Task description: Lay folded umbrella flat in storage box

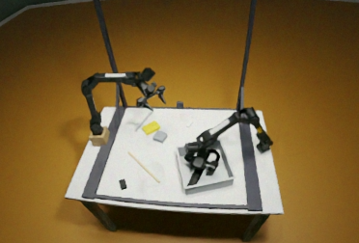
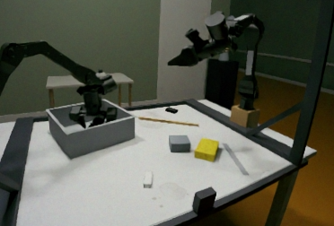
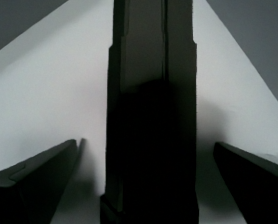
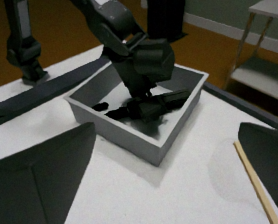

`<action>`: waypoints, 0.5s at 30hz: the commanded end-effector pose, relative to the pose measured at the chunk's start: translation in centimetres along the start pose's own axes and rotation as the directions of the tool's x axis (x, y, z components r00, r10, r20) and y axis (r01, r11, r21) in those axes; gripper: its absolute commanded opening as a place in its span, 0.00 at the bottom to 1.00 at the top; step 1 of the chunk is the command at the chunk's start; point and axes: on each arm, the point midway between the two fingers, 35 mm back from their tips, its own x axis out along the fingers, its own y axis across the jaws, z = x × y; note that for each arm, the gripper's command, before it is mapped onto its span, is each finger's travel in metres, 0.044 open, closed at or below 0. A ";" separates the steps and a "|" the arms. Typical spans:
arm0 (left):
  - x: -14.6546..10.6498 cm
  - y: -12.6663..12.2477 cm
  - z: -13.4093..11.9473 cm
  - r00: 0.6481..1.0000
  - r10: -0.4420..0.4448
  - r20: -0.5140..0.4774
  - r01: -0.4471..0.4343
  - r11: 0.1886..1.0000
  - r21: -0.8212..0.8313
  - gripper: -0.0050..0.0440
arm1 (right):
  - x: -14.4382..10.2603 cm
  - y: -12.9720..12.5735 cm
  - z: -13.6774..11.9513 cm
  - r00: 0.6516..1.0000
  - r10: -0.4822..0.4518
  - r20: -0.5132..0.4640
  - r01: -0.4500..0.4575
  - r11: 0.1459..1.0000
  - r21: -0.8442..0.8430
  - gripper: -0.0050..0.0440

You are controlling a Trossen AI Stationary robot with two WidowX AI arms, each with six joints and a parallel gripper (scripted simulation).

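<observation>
The folded black umbrella [image 3: 152,125] lies inside the grey storage box [image 1: 205,173] on the table's right half; it also shows in the right wrist view [image 4: 150,106]. My left gripper [image 3: 146,147] reaches down into the box [image 2: 90,128] and is open. Its fingers stand apart on either side of the umbrella with white gaps between. I cannot tell how close the umbrella lies to the box walls. My right gripper [image 1: 153,96] is open and empty, raised high above the table's far left corner, and it looks towards the box [image 4: 140,110].
A yellow block [image 1: 151,126], a grey block [image 1: 160,136], a long wooden stick [image 1: 144,166] and a small black block [image 1: 123,183] lie left of the box. A small white piece [image 2: 147,178] and a grey strip [image 2: 235,158] lie nearby. Two frame posts stand at the back.
</observation>
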 end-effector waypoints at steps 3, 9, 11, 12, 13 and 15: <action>-3.5 -0.7 1.1 0.998 -0.037 0.043 0.038 0.999 -0.013 0.96 | -0.5 -0.1 1.0 1.000 0.009 0.014 -0.010 1.000 0.023 0.92; -9.2 -0.5 0.9 0.998 -0.038 0.041 0.039 0.999 -0.014 0.96 | -0.5 -0.1 1.0 1.000 0.009 0.014 -0.010 1.000 0.023 0.92; -9.2 -0.5 0.9 0.998 -0.038 0.041 0.039 0.999 -0.014 0.96 | -0.5 -0.1 1.0 1.000 0.009 0.014 -0.010 1.000 0.023 0.92; -10.5 -0.5 0.9 0.998 -0.038 0.040 0.039 0.999 -0.014 0.96 | -0.5 -0.1 1.0 1.000 0.009 0.014 -0.010 1.000 0.023 0.92; -11.7 -0.4 0.8 0.998 -0.038 0.040 0.039 0.999 -0.014 0.96 | -0.5 -0.1 1.0 1.000 0.009 0.014 -0.010 1.000 0.023 0.92; -13.9 -0.4 0.8 0.998 -0.043 0.042 0.043 0.999 -0.015 0.96 | -0.5 -0.1 1.0 1.000 0.009 0.014 -0.010 1.000 0.023 0.92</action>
